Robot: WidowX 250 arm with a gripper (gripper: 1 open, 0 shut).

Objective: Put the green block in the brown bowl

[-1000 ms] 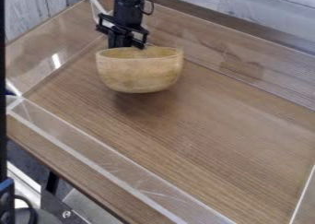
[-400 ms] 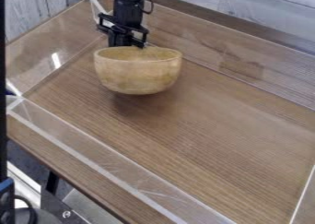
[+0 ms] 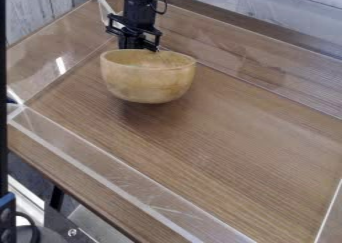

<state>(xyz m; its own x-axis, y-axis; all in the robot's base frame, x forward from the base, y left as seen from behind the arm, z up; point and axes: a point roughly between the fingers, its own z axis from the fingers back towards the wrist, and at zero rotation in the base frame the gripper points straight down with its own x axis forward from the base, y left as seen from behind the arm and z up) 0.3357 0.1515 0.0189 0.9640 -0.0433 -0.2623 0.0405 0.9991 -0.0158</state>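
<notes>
The brown bowl (image 3: 150,77) hangs from my gripper above the wooden table, towards the back left, and what shows of its inside is empty. My black gripper (image 3: 136,44) points steeply down right behind the bowl's far rim. Its fingertips sit low at the rim line and look closed on the rim. The green block is hidden; I cannot see it in the bowl, on the table or between the fingers.
A low clear plastic wall (image 3: 34,112) runs round the wooden table top (image 3: 227,137), along the left and front edges. A pale wall lies behind the table at the back right.
</notes>
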